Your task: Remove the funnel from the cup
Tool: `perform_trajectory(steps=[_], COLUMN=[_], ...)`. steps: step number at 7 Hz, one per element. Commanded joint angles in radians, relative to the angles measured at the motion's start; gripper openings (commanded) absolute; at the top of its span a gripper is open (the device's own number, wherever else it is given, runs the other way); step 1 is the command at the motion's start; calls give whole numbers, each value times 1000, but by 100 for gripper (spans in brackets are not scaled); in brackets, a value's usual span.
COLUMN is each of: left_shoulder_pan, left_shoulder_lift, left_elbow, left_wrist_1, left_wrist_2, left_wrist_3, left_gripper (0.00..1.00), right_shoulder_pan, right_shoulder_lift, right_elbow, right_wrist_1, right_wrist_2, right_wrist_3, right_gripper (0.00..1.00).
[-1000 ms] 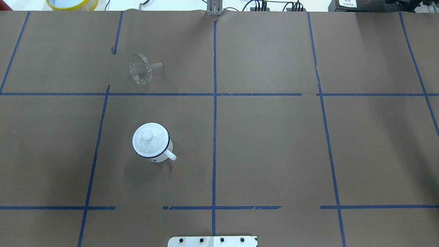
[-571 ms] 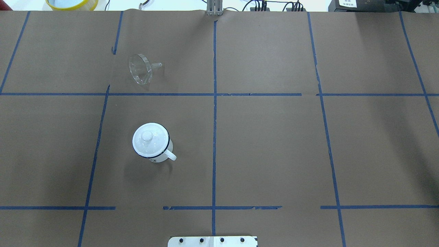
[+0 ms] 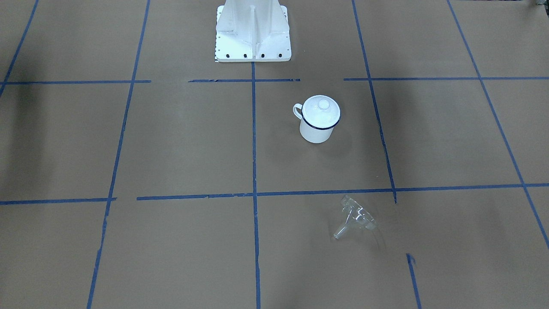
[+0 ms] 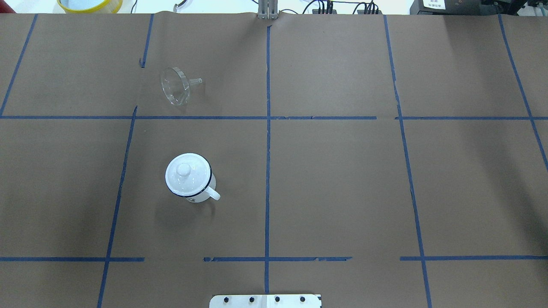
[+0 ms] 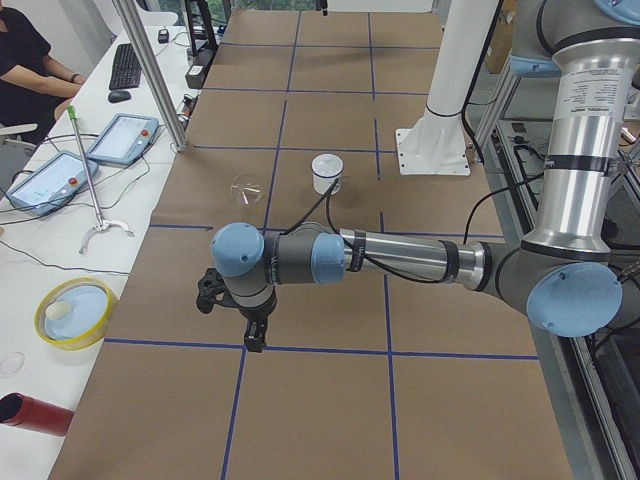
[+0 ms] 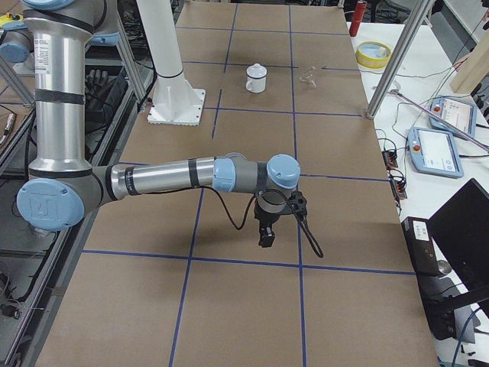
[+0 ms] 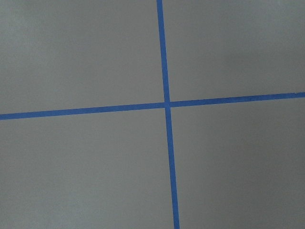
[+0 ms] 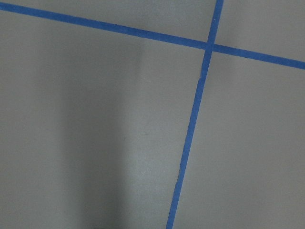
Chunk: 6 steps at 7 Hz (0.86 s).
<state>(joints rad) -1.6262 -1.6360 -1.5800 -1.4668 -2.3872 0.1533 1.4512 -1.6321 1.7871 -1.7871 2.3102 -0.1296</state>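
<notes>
The clear funnel [image 4: 173, 85] lies sideways, well apart from the white enamel cup [image 3: 316, 131], nearer the left tool [image 5: 255, 340] (state unreadable).

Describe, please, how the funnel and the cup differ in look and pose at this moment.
The funnel is clear and see-through; the cup is opaque white with a dark blue rim.
The funnel lies on its side with its spout pointing sideways; the cup stands upright.
The funnel's wide mouth is uncovered; the cup's mouth is covered by a white knobbed lid.
Both rest on the brown table, apart from each other, in neighbouring taped squares.
</notes>
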Motion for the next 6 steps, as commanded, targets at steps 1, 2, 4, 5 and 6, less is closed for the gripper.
perform_trajectory(steps=[1, 2, 4, 5, 6], left_shoulder_pan=[5, 5, 5, 5, 8], left_shoulder_lift=[15, 15, 4, 2, -10], left_elbow=[54, 61, 58, 51, 52], left_wrist_1=[-150, -182, -173, -152, -74], left_wrist_2=[-3, -1, 3, 3, 3], left_wrist_3=[-1, 2, 3, 3, 2], left_gripper=[100, 100, 100, 100, 100], right_shoulder_pan=[0, 0, 0, 0, 0], right_shoulder_lift=[0, 0, 0, 0, 0], right_elbow=[0, 0, 0, 0, 0], right_wrist_1=[0, 0, 0, 0, 0], right_wrist_2=[0, 0, 0, 0, 0], right_wrist_3=[1, -1, -1, -1, 1], right_gripper=[100, 100, 100, 100, 100])
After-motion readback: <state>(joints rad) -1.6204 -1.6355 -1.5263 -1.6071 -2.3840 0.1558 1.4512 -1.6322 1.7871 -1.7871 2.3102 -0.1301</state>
